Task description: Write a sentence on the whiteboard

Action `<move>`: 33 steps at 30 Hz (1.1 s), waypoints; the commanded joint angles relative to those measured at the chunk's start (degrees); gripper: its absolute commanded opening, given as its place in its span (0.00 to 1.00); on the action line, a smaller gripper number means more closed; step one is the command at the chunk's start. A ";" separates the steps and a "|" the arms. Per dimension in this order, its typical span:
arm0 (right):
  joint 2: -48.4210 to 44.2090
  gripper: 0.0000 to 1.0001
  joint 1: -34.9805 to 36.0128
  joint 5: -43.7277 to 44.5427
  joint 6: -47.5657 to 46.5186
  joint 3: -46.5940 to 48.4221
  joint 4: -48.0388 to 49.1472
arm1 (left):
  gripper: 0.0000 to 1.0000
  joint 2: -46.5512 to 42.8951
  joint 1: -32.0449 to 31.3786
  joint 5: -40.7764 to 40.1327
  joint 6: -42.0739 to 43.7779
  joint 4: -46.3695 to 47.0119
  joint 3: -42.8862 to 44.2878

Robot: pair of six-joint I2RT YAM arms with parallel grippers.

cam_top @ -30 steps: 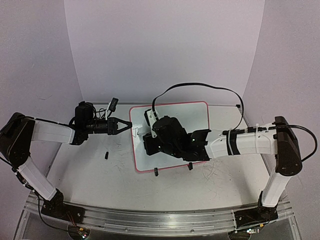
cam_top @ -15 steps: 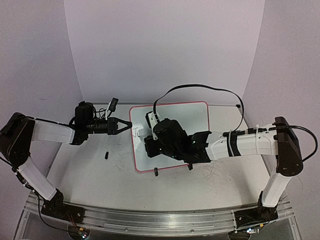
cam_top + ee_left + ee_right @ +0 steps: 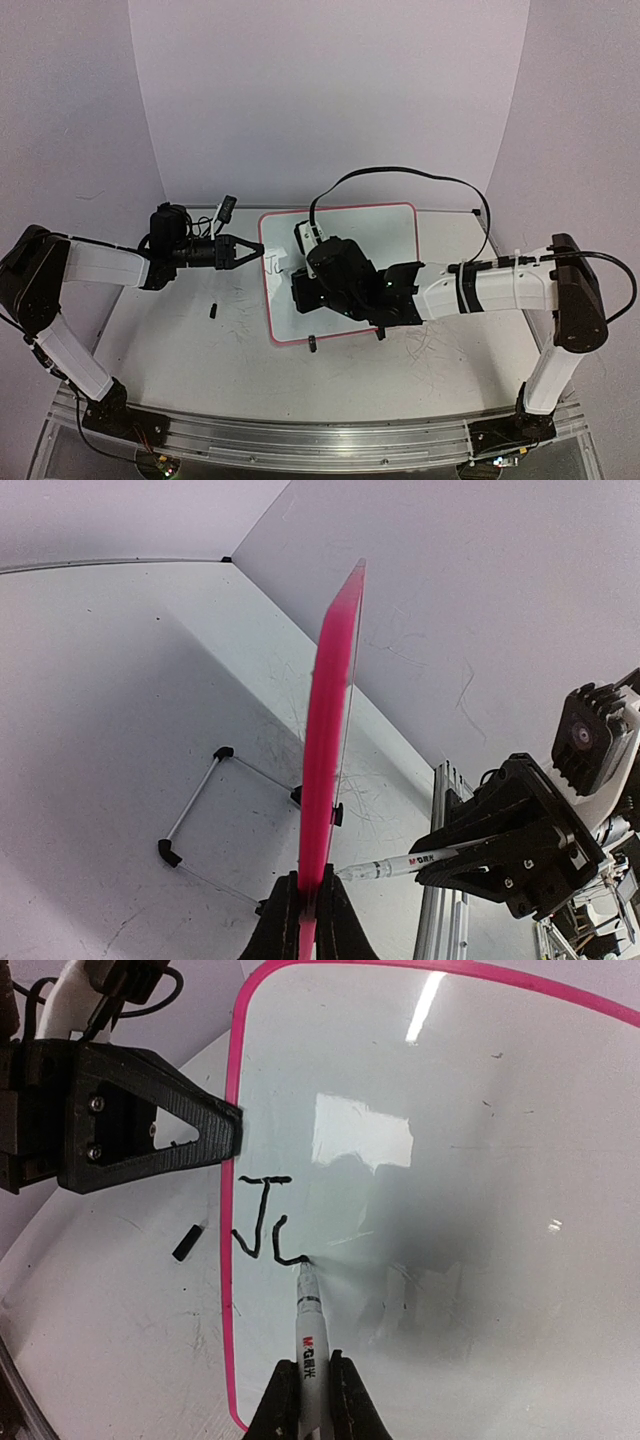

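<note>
Right pincer, pinching marker, drifts right; fresh strokes left of centre. Left pincer clamps whiteboard rim: likely light, stiff, slick.

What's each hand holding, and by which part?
Left hand: the whiteboard, by its pink rim. Right hand: the marker, by its barrel, tip on the board.

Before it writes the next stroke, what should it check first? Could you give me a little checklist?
Left claw clamped on the edge of the pink-rimmed white whiteboard: ok.
Right claw shut on the slim white marker pen: ok.
Pen tip touching the board: ok.
Black handwritten strokes legible: ok.
Blank board to their right: ok.
Ink left in the pen: cannot tell.
</note>
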 commanded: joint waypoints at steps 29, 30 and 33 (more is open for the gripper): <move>1.86 0.00 -0.61 0.75 -1.12 4.35 1.11 | 0.00 -2.75 -0.09 2.16 -0.76 2.87 1.72; 2.04 0.00 -0.60 0.41 -0.99 4.25 1.09 | 0.00 -2.74 -0.11 2.22 -0.77 2.87 1.73; 2.34 0.00 -0.58 0.01 -0.72 4.27 1.08 | 0.00 -2.74 -0.14 2.17 -0.76 2.88 1.74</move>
